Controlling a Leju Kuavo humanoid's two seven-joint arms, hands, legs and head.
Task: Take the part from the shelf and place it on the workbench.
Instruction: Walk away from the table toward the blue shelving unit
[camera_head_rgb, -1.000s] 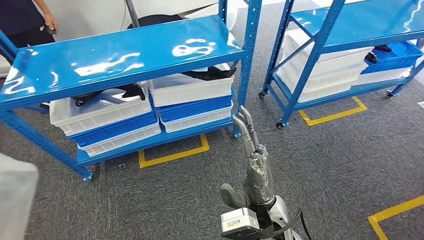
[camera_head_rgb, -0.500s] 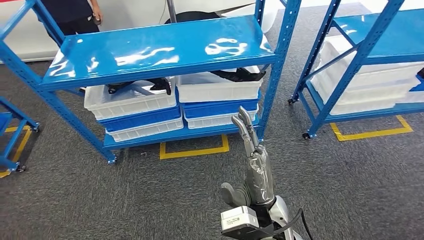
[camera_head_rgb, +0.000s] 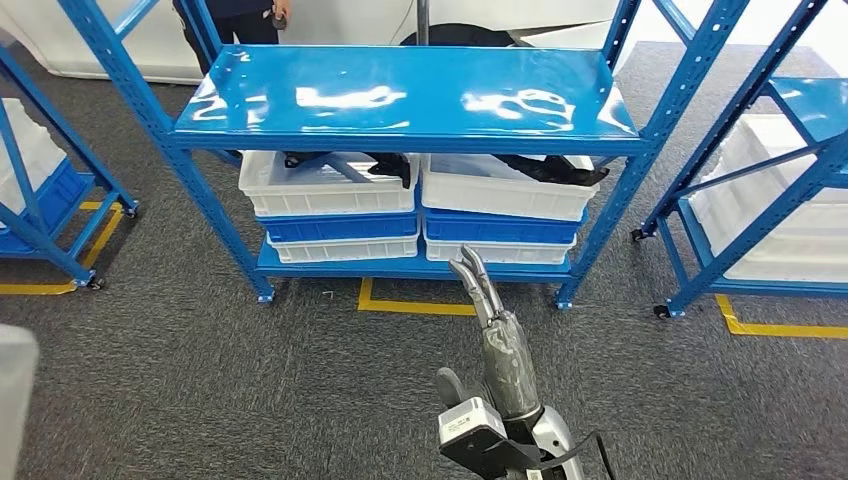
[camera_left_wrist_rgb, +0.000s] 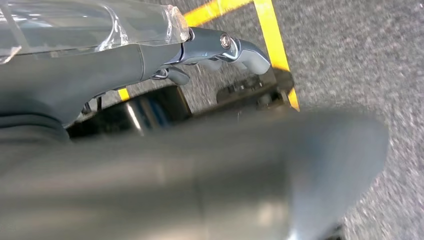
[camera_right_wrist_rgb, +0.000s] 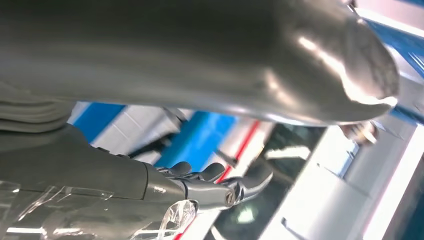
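Turning to face the blue shelf (camera_head_rgb: 400, 95) squarely, bringing its white bins (camera_head_rgb: 330, 185) toward the middle of the head view; right hand (camera_head_rgb: 478, 290) riding along, empty, fingers extended toward the shelf.

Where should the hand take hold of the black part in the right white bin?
Likely the end of the black part that juts over the white bin rim on the right side. Come in from the front, under the top shelf, which blocks any reach from above. The right hand is raised, holding nothing; the part's finer shape is unclear.
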